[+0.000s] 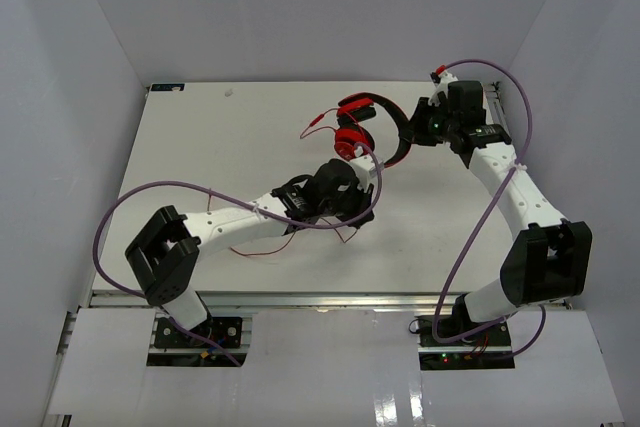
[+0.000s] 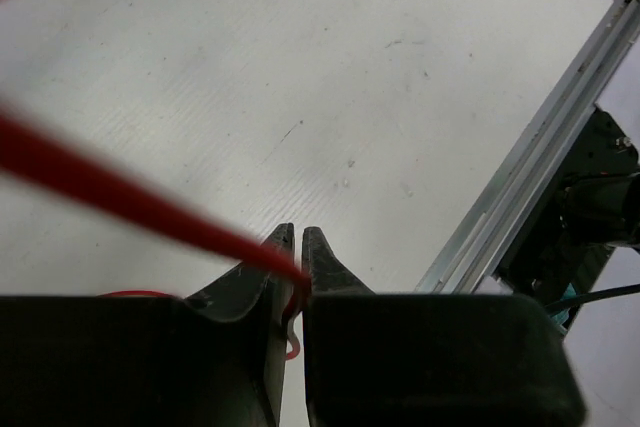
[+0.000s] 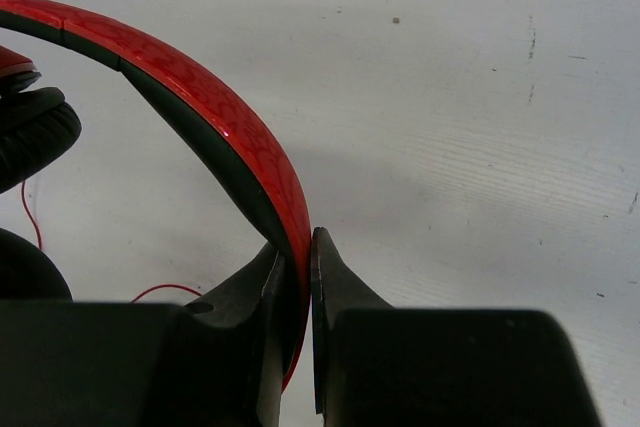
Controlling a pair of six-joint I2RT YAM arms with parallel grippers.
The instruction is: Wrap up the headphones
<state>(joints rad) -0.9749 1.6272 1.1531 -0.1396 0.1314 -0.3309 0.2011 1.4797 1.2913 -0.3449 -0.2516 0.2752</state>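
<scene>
The headphones (image 1: 352,139) are held up above the back middle of the table, with red ear cups and a red and black headband (image 1: 395,142). My right gripper (image 1: 410,130) is shut on the headband (image 3: 200,97), which sits between its jaws (image 3: 300,247). A black ear cushion (image 3: 35,132) shows at the left of that view. My left gripper (image 1: 352,209) is just in front of the ear cups. In the left wrist view (image 2: 298,239) it is shut on the thin red cord (image 2: 120,192). Slack cord (image 1: 262,250) trails on the table by the left arm. The plug end (image 1: 310,130) lies left of the cups.
Thick purple robot cables (image 1: 110,217) (image 1: 470,237) loop over the left arm and beside the right arm. The table's metal front rail (image 2: 520,187) runs near the left gripper. White walls close in the table on the left, back and right.
</scene>
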